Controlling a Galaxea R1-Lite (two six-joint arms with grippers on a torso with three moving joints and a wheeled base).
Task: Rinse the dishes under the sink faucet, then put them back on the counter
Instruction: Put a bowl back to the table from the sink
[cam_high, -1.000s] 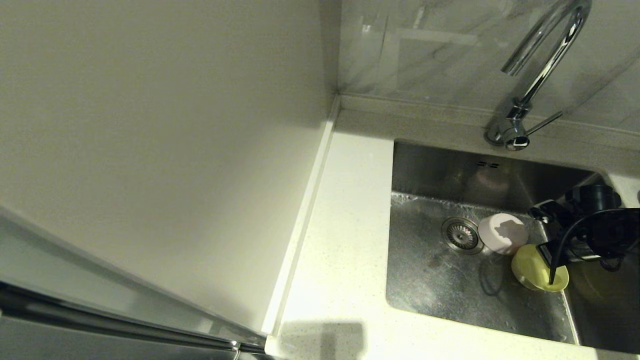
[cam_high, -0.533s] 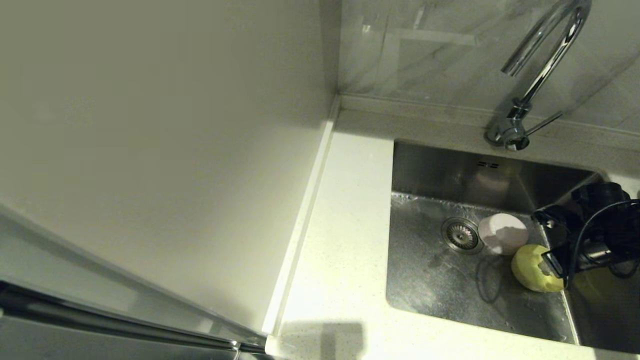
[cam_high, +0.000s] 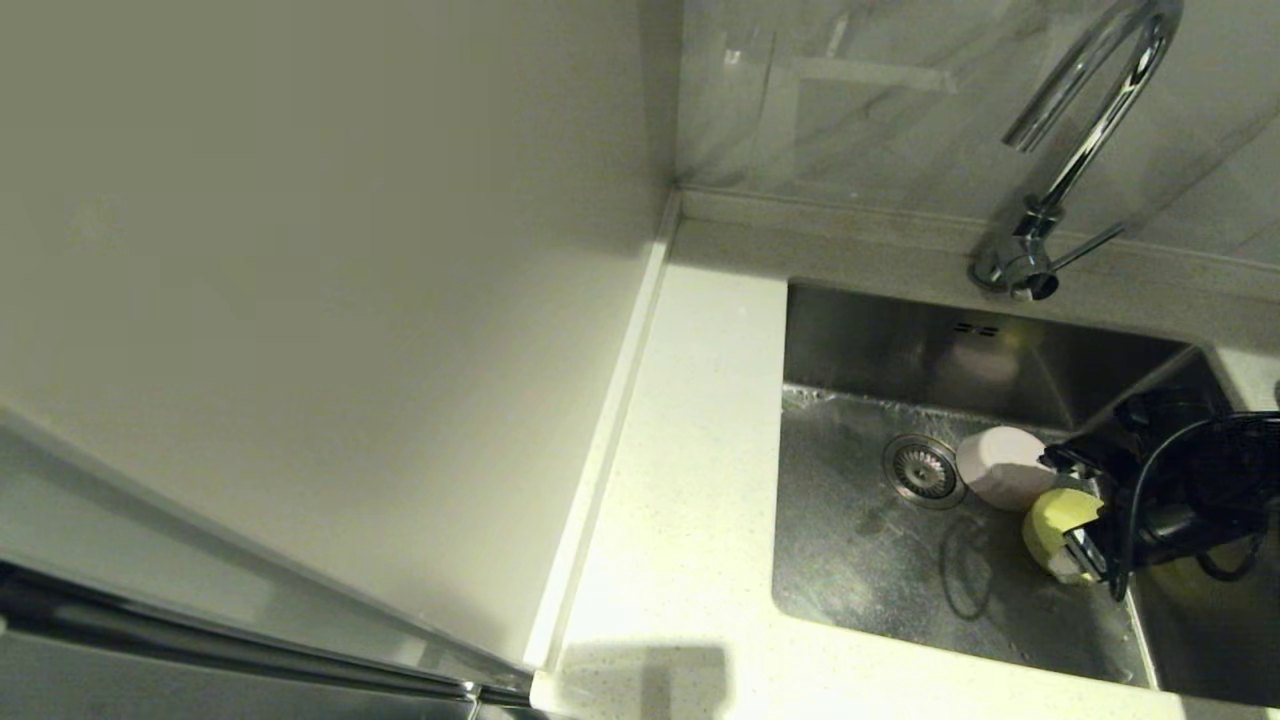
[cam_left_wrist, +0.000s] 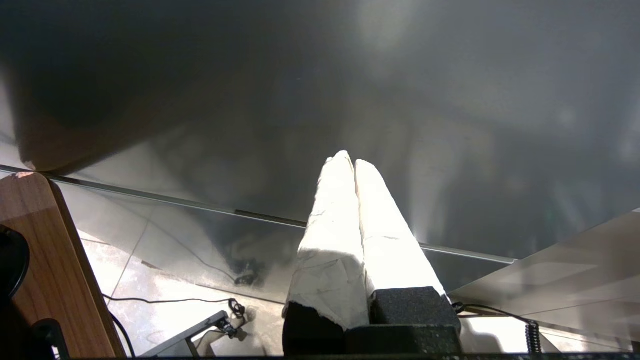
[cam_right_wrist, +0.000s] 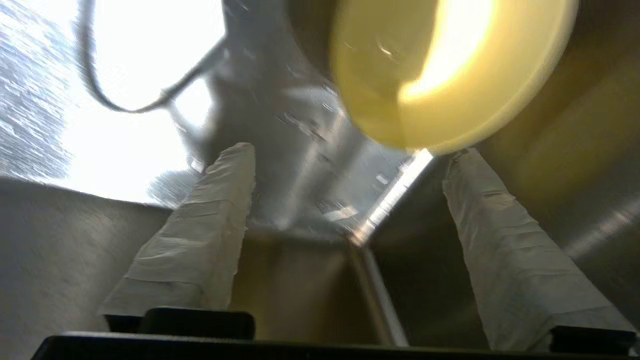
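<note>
In the head view the steel sink (cam_high: 860, 570) holds a pale pink bowl (cam_high: 995, 462) beside the drain (cam_high: 920, 468), and a yellow-green bowl (cam_high: 1045, 522) near the right wall. My right gripper (cam_high: 1078, 512) is at the yellow-green bowl and covers its right part. In the right wrist view that gripper (cam_right_wrist: 350, 152) is open, and the tilted yellow-green bowl (cam_right_wrist: 440, 70) lies just past the fingertips, its rim against one finger (cam_right_wrist: 470, 165). The pale pink bowl is out of view. My left gripper (cam_left_wrist: 350, 161) is shut on nothing and parked away from the sink.
The chrome faucet (cam_high: 1080, 150) rises behind the sink, its spout over the back right. The white speckled counter (cam_high: 690, 480) runs along the sink's left side and front. A plain cream wall panel (cam_high: 300, 300) stands to the left of the counter.
My right gripper has moved left onto the yellow-green bowl, which has tipped and is now partly covered. The pink bowl has stayed put.
</note>
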